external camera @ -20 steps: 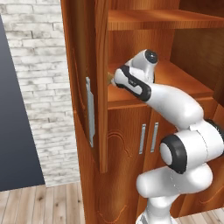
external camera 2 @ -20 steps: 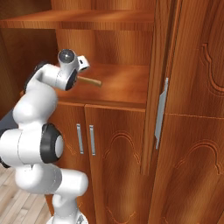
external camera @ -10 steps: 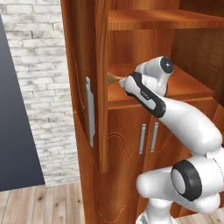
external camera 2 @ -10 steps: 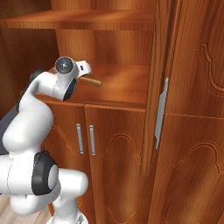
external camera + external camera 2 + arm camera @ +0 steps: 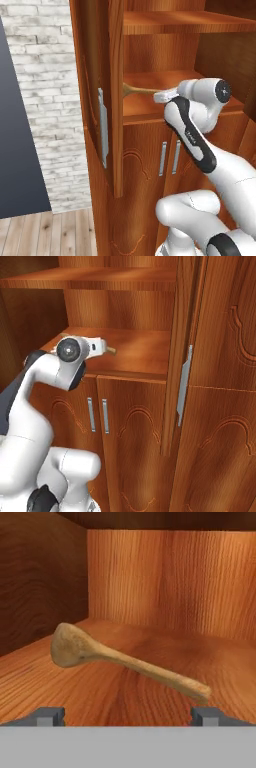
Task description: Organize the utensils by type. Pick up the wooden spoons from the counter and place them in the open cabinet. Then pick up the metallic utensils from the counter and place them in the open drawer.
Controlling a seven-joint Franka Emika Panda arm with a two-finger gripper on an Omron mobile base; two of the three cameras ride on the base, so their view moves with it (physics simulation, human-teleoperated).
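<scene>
One wooden spoon (image 5: pixel 125 662) lies flat on the middle shelf (image 5: pixel 125 697) of the open cabinet, bowl to the left and handle pointing right. My gripper (image 5: pixel 127 716) is open and empty, just in front of the spoon and apart from it. From the left base view the spoon's (image 5: pixel 136 90) handle pokes out left of the gripper (image 5: pixel 159 95) at the shelf's (image 5: pixel 145 106) front. From the right base view the gripper (image 5: pixel 102 348) hovers over the shelf (image 5: pixel 142 356) with the spoon's (image 5: pixel 112 350) tip beside it. The counter, metallic utensils and open drawer are out of view.
The open cabinet door (image 5: pixel 116 100) stands edge-on left of the shelf, seen at the right as the door (image 5: pixel 177 346). Another shelf (image 5: pixel 175 22) hangs above. Below are closed doors with silver bar handles (image 5: pixel 162 159). A white brick wall (image 5: pixel 45 100) is at the far left.
The hand has drawn back out of the shelf, away from the spoon, and the arm's elbow has swung. The spoon stays lying on the shelf. The jaws stay open.
</scene>
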